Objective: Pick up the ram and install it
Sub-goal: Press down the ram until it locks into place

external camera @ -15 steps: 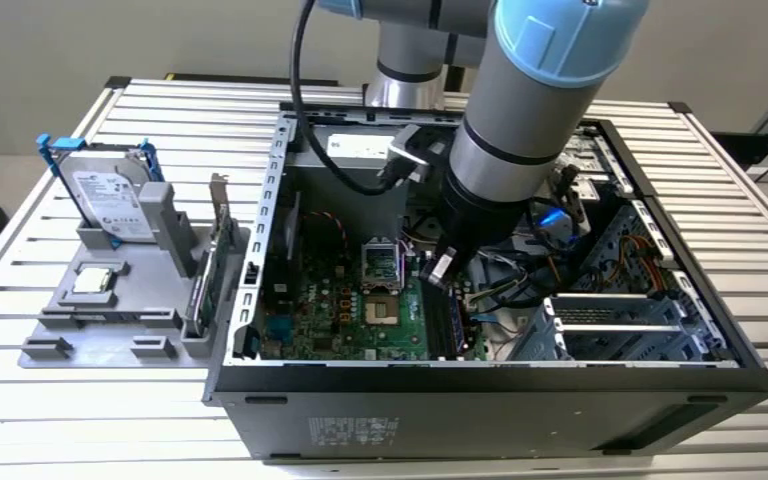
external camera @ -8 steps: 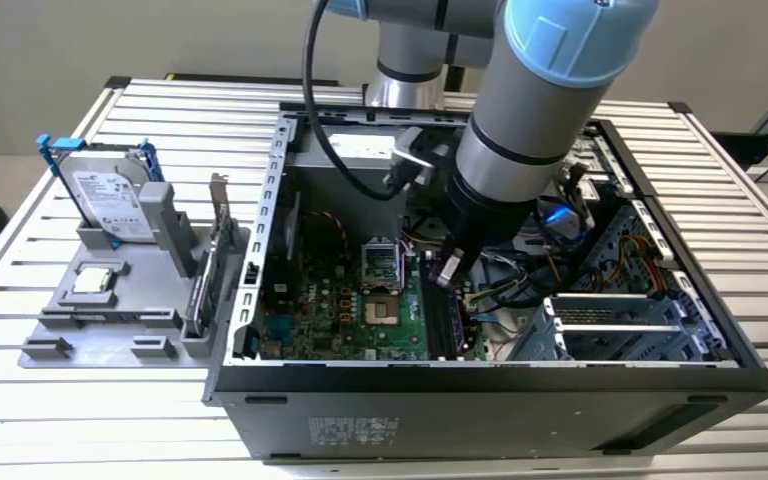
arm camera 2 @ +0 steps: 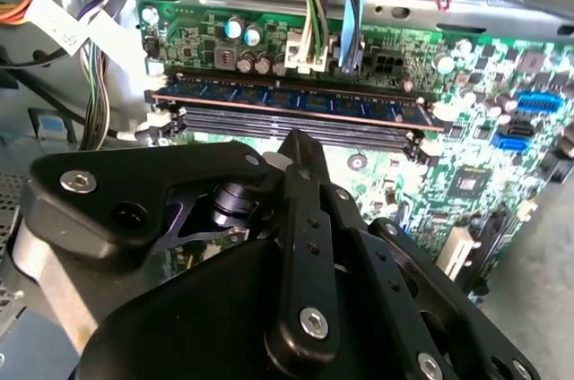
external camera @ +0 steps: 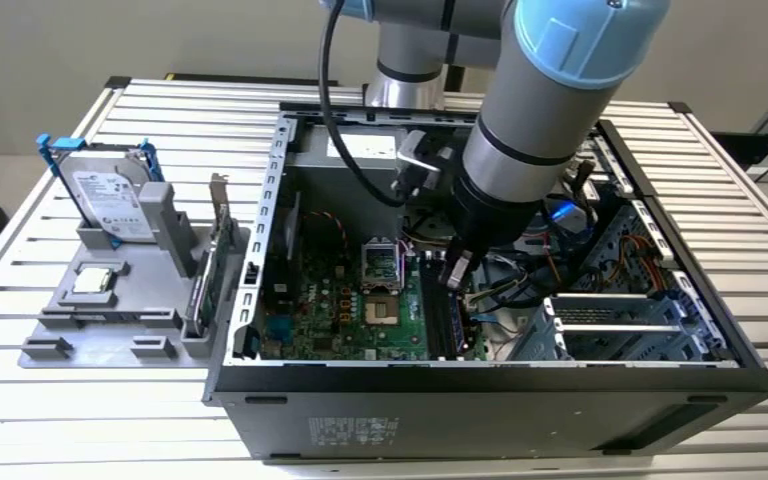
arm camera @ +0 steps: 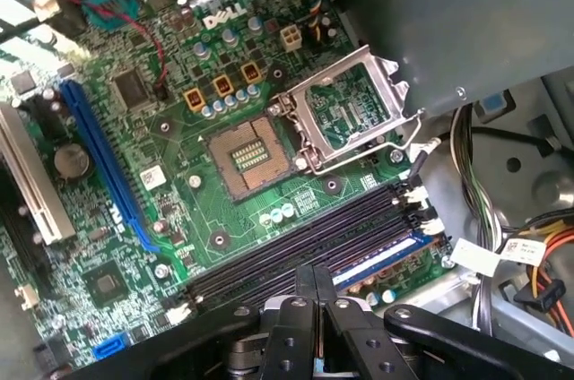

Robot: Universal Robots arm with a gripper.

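The ram point(arm camera 2: 287, 102) is seen in the second wrist view as a long, thin stick with blue chips along its face and a coppery lower edge, standing on edge in the memory slot farthest from the tool, among the parallel dark slots point(arm camera: 305, 241) of the motherboard point(arm camera: 224, 102). It appears to lie level along its slot, with white latches at the ends, though whether it is fully clicked home cannot be told. It is judged to be light, stiff along its length but brittle if twisted, and best held by its narrow long edges near the middle, never by the chips or the contact strip (static and side loads being the main hazards). Pressing is best applied straight down into the slot, evenly at both ends.

The tool point(arm camera 2: 300, 151) is seen just beside the stick, its black linkage folded together to a narrow tip that holds nothing; its fingers look closed, or nearly so, and stand clear of the stick.

In the exterior view the arm point(external camera: 544, 110) is seen reaching steeply down into the open computer case point(external camera: 491, 380), with the wrist pointed at the slot area beside the open processor socket point(arm camera: 247, 156). The case rests on a slatted table point(external camera: 77, 400). A grey fixture point(external camera: 117, 300) beside the case carries a hard drive point(external camera: 104, 195) in a blue frame.
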